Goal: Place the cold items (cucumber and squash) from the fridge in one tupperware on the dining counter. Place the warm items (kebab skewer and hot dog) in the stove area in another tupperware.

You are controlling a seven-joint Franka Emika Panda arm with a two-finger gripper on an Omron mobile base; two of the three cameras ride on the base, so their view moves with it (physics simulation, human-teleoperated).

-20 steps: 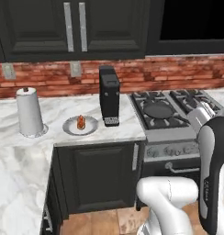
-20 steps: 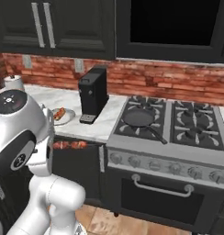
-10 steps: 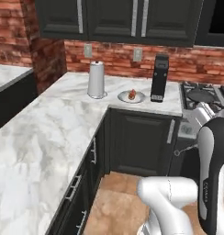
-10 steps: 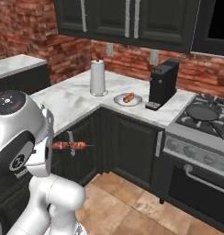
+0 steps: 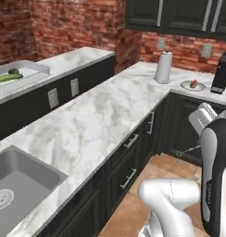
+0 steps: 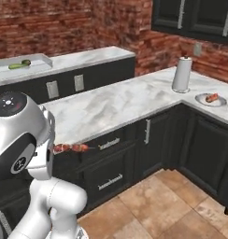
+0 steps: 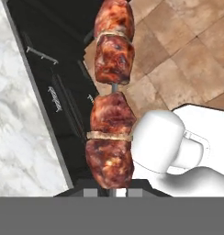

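Our base has swung away from the stove corner, so we now face the long marble desk (image 5: 101,115) and the dining counter beyond it. Our claw (image 7: 112,190) is clamped on the kebab skewer (image 7: 111,98), carried in the air beside the lower cabinets. The cucumber (image 5: 9,77) already lies in one tupperware (image 5: 29,69); the hot dog (image 6: 211,97) waits on its plate (image 6: 203,100).

Base swung left: stove gone, sink (image 5: 22,185), cucumber (image 5: 9,77) now visible.
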